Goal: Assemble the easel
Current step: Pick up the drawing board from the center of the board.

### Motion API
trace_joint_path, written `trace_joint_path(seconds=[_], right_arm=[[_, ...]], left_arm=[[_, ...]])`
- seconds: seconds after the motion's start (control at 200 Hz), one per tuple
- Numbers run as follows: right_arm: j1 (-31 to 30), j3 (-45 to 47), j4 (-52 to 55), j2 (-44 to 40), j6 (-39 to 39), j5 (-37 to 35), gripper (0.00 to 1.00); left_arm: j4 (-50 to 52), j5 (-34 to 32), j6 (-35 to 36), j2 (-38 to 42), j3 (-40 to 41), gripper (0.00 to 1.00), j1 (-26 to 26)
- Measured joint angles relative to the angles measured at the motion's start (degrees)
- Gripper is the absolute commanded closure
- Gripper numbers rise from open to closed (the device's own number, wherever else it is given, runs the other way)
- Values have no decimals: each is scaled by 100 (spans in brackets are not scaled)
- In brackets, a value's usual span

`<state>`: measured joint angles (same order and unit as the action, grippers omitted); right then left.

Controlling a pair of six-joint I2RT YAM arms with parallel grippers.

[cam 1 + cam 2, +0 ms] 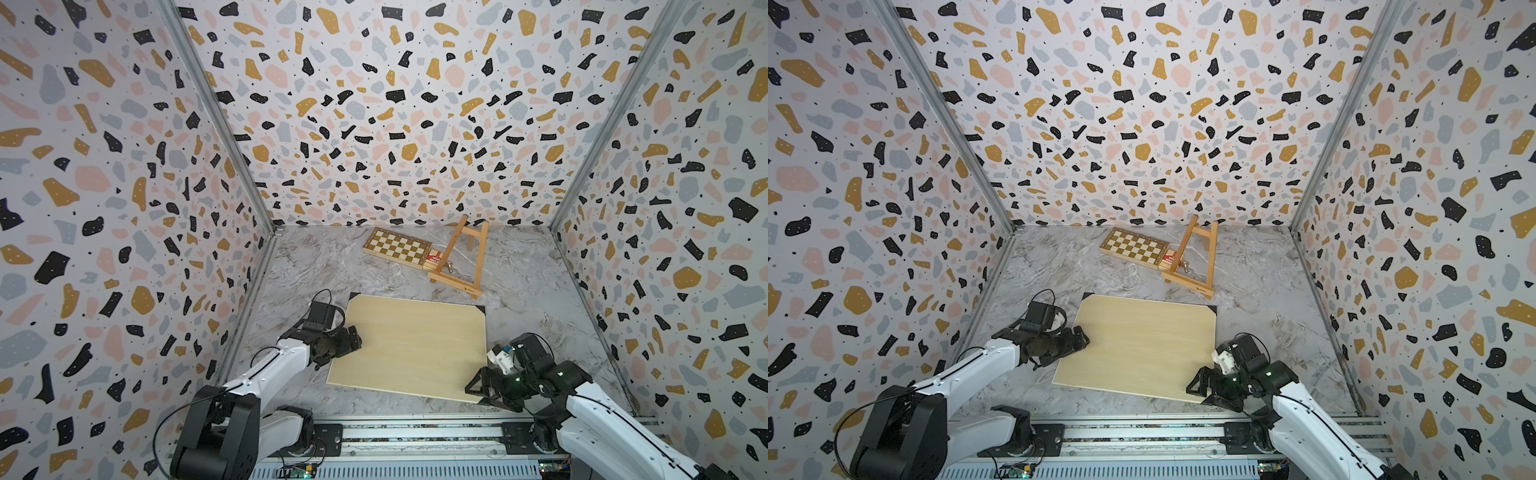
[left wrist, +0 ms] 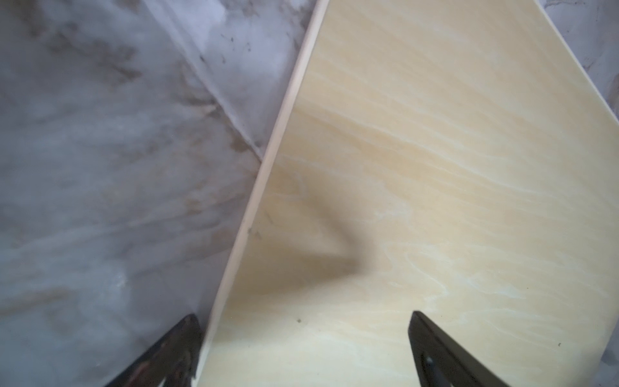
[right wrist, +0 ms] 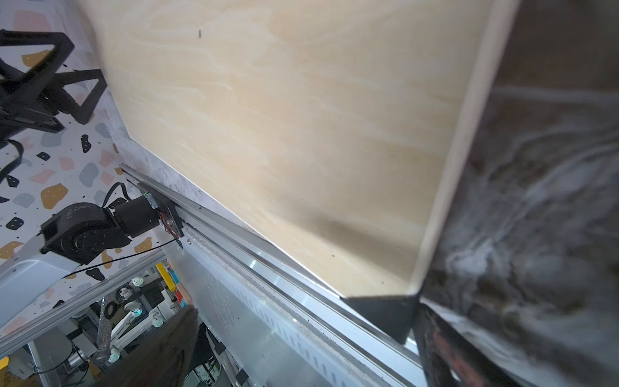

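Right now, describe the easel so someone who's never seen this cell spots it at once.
Start at the back wall and drop to the far strip of the marble table. There, just right of the checkered chessboard and beyond the large pale board, is the easel. It is the only open honey-brown frame of thin slats; its neighbours are solid panels.

Robot test cell, probably lab: terrazzo-print walls (image 1: 395,104), marble-look tabletop (image 1: 519,291), aluminium rail (image 1: 415,434), blurry equipment benches (image 3: 134,311) beyond.
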<state>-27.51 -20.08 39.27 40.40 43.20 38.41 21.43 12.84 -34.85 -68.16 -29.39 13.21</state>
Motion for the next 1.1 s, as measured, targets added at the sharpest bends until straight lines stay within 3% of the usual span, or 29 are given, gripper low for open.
trace_joint_path(seconds=[0.28,0.586,1.101], right_arm=[[37,-46,-422,-33,-168,140,3],[50,-48,-1272,-144,-339,678,4],[367,-44,-2262,-83,-92,540,23]], left_arm=[[66,-330,190,0,0,7,-37],[66,-275,232,2,7,7,-39],[61,-308,229,13,13,8,-39]])
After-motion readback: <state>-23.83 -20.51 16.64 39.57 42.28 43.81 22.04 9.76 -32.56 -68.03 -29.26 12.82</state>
